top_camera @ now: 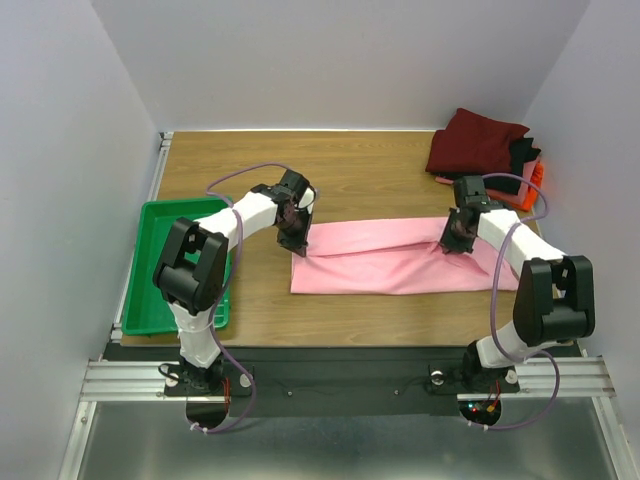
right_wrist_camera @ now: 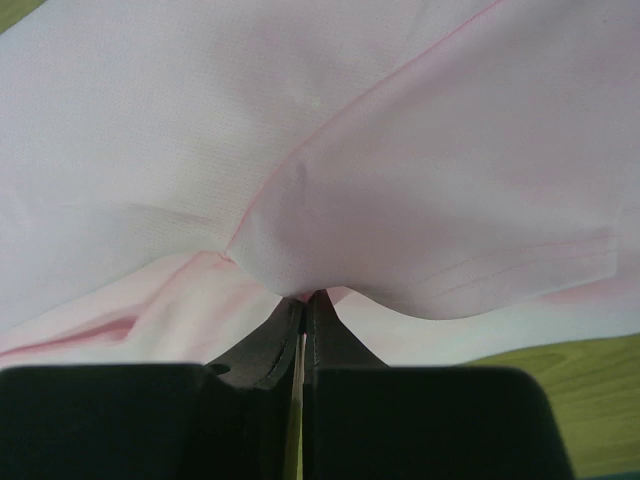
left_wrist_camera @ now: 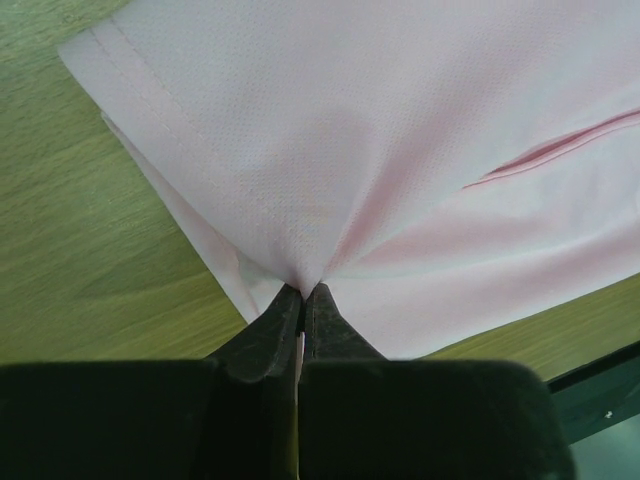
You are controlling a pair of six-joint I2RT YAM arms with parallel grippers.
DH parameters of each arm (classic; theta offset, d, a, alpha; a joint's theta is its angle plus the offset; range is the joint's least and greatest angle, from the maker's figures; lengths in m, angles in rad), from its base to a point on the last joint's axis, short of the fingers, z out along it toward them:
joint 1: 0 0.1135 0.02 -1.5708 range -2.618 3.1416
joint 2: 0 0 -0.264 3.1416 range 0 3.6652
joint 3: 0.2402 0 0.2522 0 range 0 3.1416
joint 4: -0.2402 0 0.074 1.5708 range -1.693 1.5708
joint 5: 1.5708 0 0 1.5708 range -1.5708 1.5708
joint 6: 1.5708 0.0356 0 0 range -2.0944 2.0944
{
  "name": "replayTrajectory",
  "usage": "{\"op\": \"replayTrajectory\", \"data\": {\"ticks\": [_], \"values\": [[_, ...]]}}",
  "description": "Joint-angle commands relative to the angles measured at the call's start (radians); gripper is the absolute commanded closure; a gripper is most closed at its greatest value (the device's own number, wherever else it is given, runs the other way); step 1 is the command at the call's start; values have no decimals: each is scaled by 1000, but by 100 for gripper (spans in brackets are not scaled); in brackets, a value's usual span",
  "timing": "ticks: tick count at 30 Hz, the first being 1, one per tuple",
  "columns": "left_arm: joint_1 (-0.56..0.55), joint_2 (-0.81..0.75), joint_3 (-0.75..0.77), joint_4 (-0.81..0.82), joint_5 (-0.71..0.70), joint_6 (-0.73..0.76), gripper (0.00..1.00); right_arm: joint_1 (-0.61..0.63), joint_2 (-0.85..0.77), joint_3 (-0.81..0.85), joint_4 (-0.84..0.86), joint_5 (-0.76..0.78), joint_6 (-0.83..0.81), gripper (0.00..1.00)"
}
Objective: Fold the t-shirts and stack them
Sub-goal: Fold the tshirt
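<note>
The light pink t-shirt point(top_camera: 390, 258) lies as a long folded band across the middle of the table. My left gripper point(top_camera: 298, 244) is shut on its left end; in the left wrist view the cloth point(left_wrist_camera: 330, 130) puckers into the closed jaws of that gripper point(left_wrist_camera: 303, 290). My right gripper point(top_camera: 452, 243) is shut on the middle of the shirt's width, toward its right end; in the right wrist view a fold of the pink cloth point(right_wrist_camera: 420, 180) runs into the closed jaws of that gripper point(right_wrist_camera: 305, 296). A pile of dark red, black and orange-red shirts point(top_camera: 485, 148) sits at the back right.
A green plastic tray point(top_camera: 150, 300) stands at the left front of the table, beside the left arm. White walls close in the table on three sides. The wooden tabletop point(top_camera: 330, 165) shows behind the pink shirt.
</note>
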Motion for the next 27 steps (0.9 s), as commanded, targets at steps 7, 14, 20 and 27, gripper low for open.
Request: {"op": "replayTrajectory", "data": {"ticks": [7, 14, 20, 27], "values": [[1, -87, 34, -88, -99, 30, 100, -5, -80, 29, -198, 18, -87, 100], [11, -95, 14, -103, -116, 38, 100, -4, -47, 9, -228, -11, -88, 99], [12, -100, -9, -129, -148, 12, 95, -4, -14, 10, -228, -51, -85, 82], [20, -143, 123, -192, -285, -7, 19, -5, -63, 157, -264, -30, -71, 41]]}}
